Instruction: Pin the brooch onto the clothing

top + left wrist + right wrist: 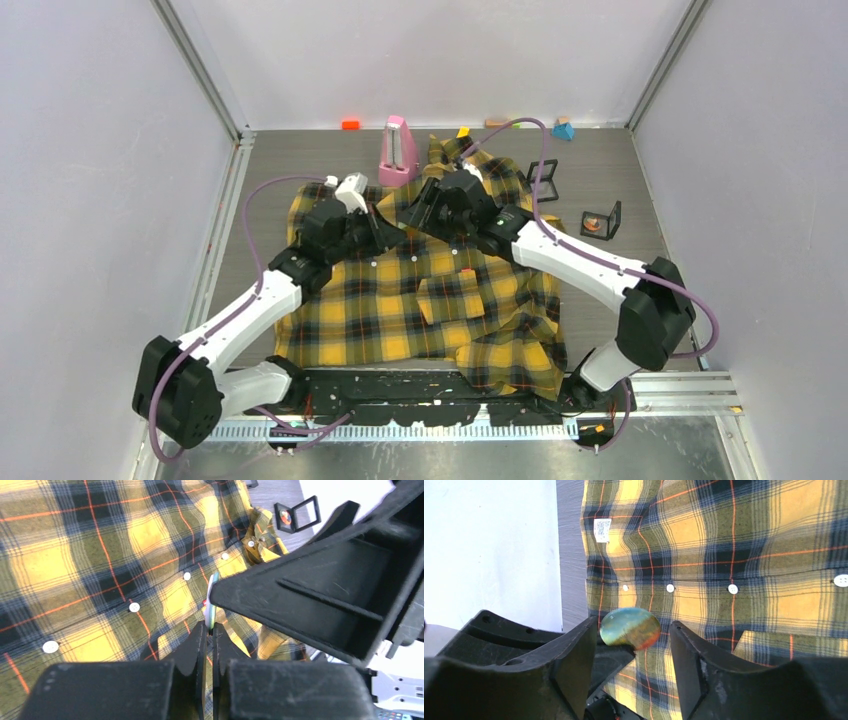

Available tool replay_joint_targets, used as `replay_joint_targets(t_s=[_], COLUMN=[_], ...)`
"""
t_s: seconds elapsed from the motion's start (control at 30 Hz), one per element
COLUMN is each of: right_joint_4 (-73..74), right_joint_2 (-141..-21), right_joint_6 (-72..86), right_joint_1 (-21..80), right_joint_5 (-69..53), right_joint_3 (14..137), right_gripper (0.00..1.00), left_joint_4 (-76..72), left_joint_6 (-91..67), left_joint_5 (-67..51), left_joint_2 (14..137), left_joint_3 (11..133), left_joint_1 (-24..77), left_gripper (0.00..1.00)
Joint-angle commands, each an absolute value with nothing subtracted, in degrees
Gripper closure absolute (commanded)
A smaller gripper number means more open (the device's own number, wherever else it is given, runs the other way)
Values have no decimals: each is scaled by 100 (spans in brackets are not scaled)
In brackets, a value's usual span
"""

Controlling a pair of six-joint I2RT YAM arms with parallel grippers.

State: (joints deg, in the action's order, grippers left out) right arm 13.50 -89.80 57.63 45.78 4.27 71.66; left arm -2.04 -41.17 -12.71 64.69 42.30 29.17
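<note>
Yellow-and-black plaid covers most of the table (270,160), where the shirt (390,325) lies spread out front-up, its chest pocket (452,296) flat just on the near side of the button line. To the right of the shirt a small black frame case (600,221) stands open with a round orange piece inside. A second case (543,180) stands closer to the shirt's collar, and what it holds cannot be made out. A pink object (398,150) stands upright just past the shirt's far edge. Grey table shows in a strip left of the shirt and a wider patch to its right, with pale walls close on three sides. The shirt's side and a sleeve reach the arm bases at the near edge. Both arms reach inward with elbows out wide and meet above the middle buttons (134,607) of the shirt. The left gripper (209,630) has its fingers (194,647) pressed together on the brooch (212,600), which it holds edge-on above the shirt's button line. The right gripper (633,625) is spread, with its fingers (574,655) either side of the greenish, orange-tinged disc and a gap visible on the right side.
</note>
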Motion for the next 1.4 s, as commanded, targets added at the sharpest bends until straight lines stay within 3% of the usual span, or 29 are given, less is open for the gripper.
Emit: replay_joint_targets(t_s=[0.0, 0.23, 0.6, 1.07, 1.37], right_joint_4=[1608, 2356, 2195, 1558, 1466], right_joint_2=[-8310, -7936, -7270, -8036, -8442], right_joint_6=[5701, 6147, 7515, 8076, 8134], right_joint_1=[4605, 4456, 4504, 4734, 4805], right_joint_5=[862, 425, 249, -187, -148], right_joint_3=[7179, 7123, 6494, 6538, 6620], right_gripper=[37, 35, 44, 51, 61], left_joint_4=[1059, 3258, 3507, 3189, 3088], left_joint_6=[-2668, -700, -18, -145, -209], left_joint_5=[-942, 656, 1742, 1652, 1533], left_joint_2=[6322, 6832, 7052, 6934, 6859], left_joint_3=[4943, 6310, 6462, 6216, 6140], left_joint_1=[2977, 4200, 5052, 5133, 5142], left_gripper=[100, 100, 100, 100, 100])
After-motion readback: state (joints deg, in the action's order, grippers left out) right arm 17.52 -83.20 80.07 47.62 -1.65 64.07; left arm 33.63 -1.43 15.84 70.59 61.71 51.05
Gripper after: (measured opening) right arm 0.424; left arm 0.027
